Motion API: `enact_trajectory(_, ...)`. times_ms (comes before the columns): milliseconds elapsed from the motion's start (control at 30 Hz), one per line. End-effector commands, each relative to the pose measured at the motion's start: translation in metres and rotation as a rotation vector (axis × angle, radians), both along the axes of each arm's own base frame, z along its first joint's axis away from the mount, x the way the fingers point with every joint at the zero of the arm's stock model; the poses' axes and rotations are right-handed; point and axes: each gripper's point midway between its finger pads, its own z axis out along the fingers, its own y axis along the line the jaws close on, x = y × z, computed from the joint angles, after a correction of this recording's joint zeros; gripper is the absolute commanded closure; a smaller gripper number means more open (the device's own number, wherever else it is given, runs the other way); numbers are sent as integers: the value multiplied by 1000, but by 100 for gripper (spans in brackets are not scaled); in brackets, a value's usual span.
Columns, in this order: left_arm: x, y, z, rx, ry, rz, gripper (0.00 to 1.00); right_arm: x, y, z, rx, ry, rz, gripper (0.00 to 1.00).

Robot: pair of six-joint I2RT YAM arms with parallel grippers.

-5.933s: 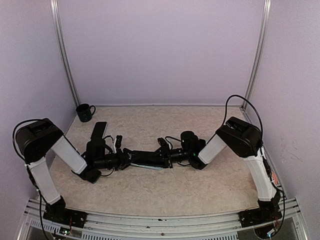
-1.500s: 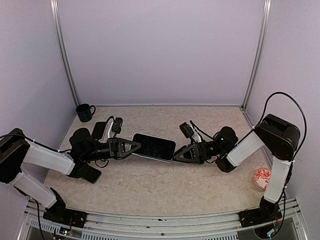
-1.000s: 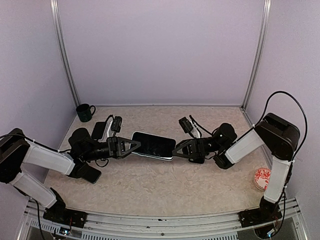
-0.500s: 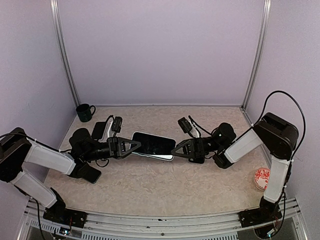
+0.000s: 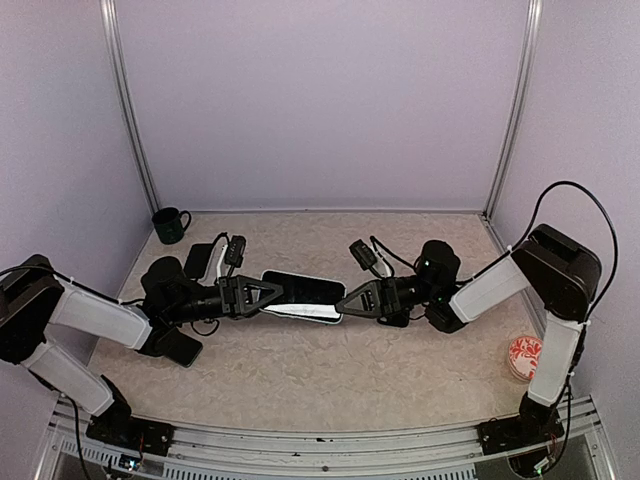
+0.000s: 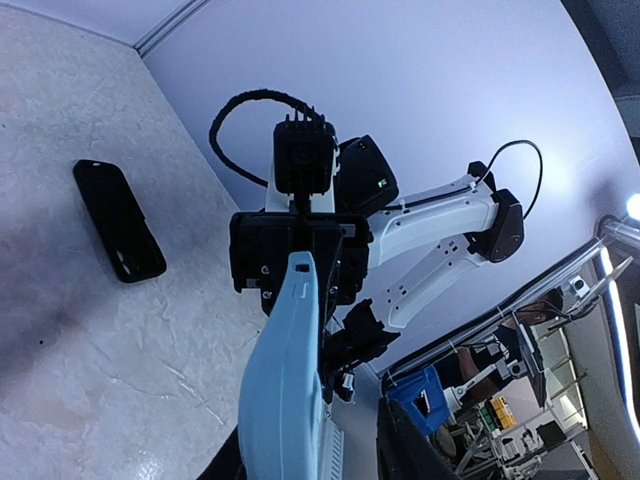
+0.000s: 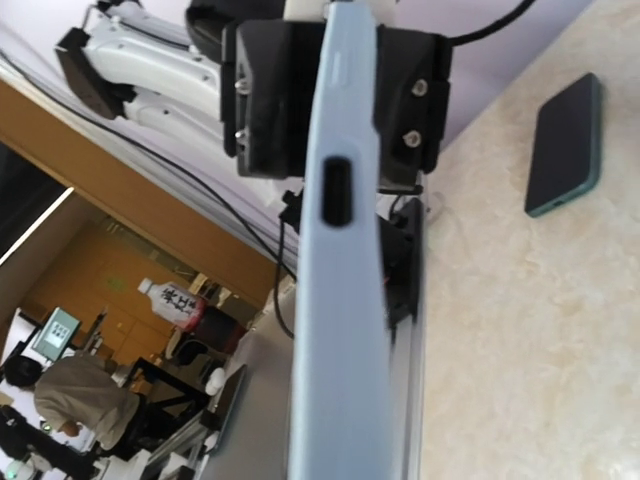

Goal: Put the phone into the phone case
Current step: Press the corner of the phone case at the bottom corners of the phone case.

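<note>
A pale blue phone case (image 5: 300, 297) with a dark phone face showing in it hangs above the table between my two grippers. It is tipped partly onto its long edge. My left gripper (image 5: 266, 295) is partly open around its left end and my right gripper (image 5: 343, 303) is shut on its right end. The left wrist view shows the case edge-on (image 6: 285, 390), with the right gripper clamped on its far end. The right wrist view shows the case's end with a port hole (image 7: 340, 300). My own fingers are hidden there.
A second dark phone-shaped slab with a teal edge (image 5: 198, 260) lies flat behind the left arm; it also shows in the right wrist view (image 7: 565, 145). A dark slab (image 6: 118, 220) lies on the table in the left wrist view. A green mug (image 5: 170, 224) stands back left. A red-and-white dish (image 5: 522, 357) sits front right.
My right gripper has moved left, toward the left gripper. The case has rolled from nearly face-up to partly on edge. The left gripper has hardly moved.
</note>
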Motion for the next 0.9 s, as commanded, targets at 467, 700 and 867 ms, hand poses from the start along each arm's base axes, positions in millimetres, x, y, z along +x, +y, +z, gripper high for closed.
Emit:
enact_trajectory(467,10,-4,-11,68,-18,38,100,7,4,19,-82,-139,-89,95)
enact_trajectory(700,7,-5,-8,81,-45,18,100,-1,2,18,-91,-153,-42,68)
enact_trajectory(867,2,-6,-3,82,-69,-6,100,1,4,17,-98,-152,-29,66)
